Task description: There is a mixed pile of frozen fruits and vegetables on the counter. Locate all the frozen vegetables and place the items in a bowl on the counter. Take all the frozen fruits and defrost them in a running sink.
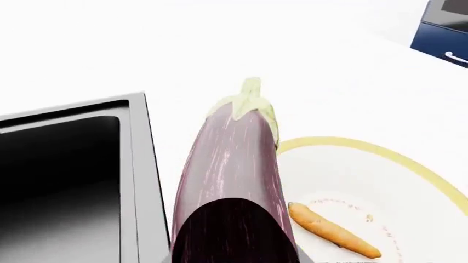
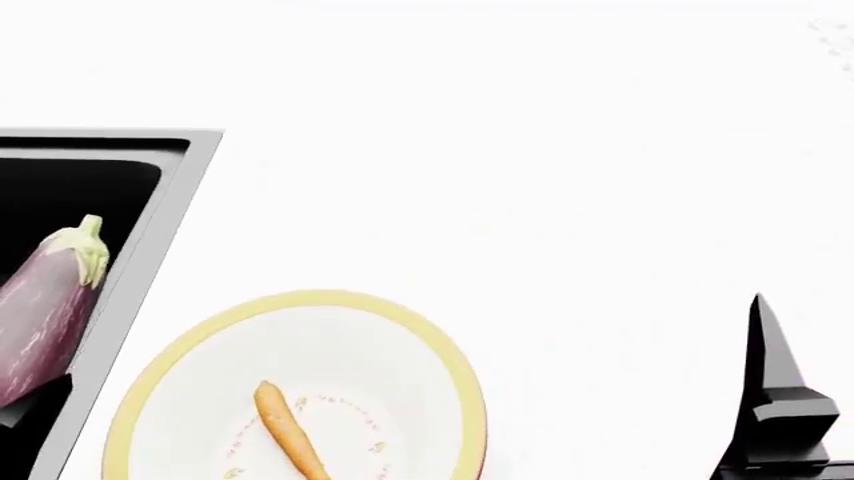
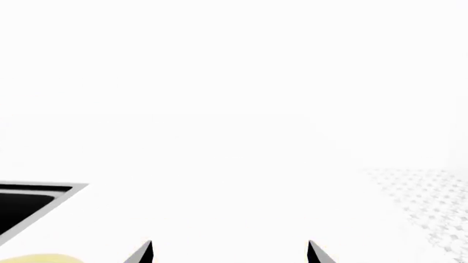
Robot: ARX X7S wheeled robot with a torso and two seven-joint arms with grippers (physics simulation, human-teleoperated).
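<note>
The purple, white-streaked eggplant (image 1: pixel 234 164) is held off the surface by its dark butt end and points away from the left wrist camera. In the head view the eggplant (image 2: pixel 47 310) hangs over the sink, just inside its right edge, left of the bowl. A dark piece of my left gripper (image 2: pixel 30 408) shows under it; its fingers are hidden. The carrot (image 2: pixel 291 430) lies inside the yellow-rimmed bowl (image 2: pixel 320 300) on the white counter (image 2: pixel 534 150). My right gripper (image 3: pixel 228 252) stands open over bare counter, right of the bowl. The frozen fruits are out of view.
The dark sink basin (image 1: pixel 66 164) lies close beside the bowl rim (image 1: pixel 365 150), with a thin strip of counter between them. A navy cabinet front (image 1: pixel 446 33) stands beyond the counter. A faint speckled patch (image 3: pixel 424 203) marks the counter to the right.
</note>
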